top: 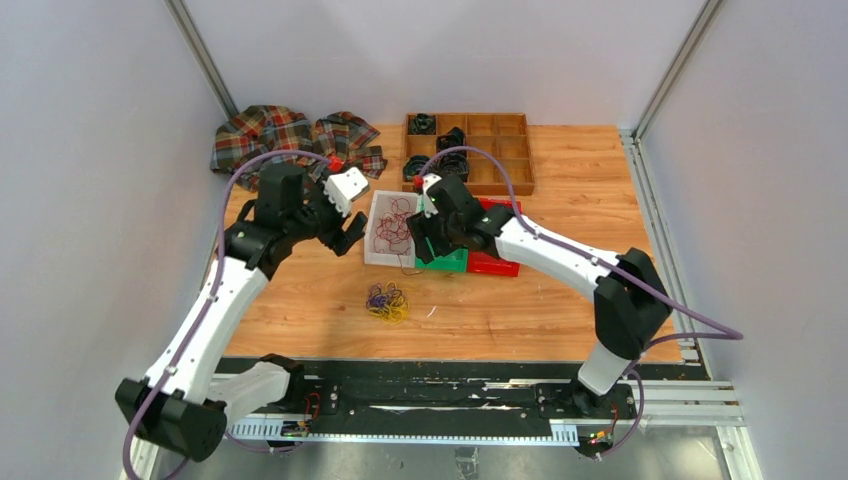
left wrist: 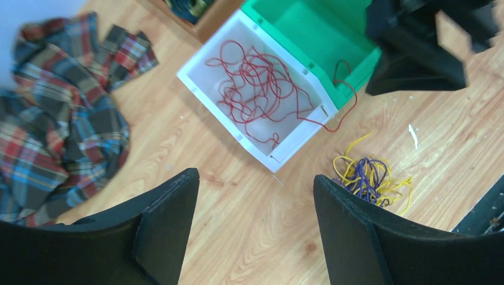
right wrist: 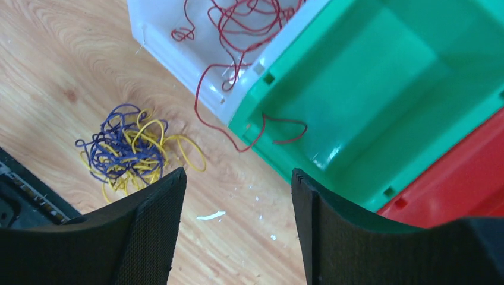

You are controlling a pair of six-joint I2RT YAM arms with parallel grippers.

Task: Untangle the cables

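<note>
Red cables [left wrist: 261, 83] are sitting in the white bin [left wrist: 229, 122]; yellow-and-purple cables [left wrist: 368, 177] are waiting tangled on the desk [left wrist: 267, 237]; left tool [left wrist: 254, 178] and right tool [right wrist: 238, 175] are hanging open, empty.

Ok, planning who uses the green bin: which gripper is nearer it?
Right. The right gripper hangs over the green bin; the left gripper sits past the white bin.

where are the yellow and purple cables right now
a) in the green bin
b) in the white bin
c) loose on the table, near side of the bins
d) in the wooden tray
C: the yellow and purple tangle lies on the bare wood of the table, while the white bin holds only red cables.
</note>
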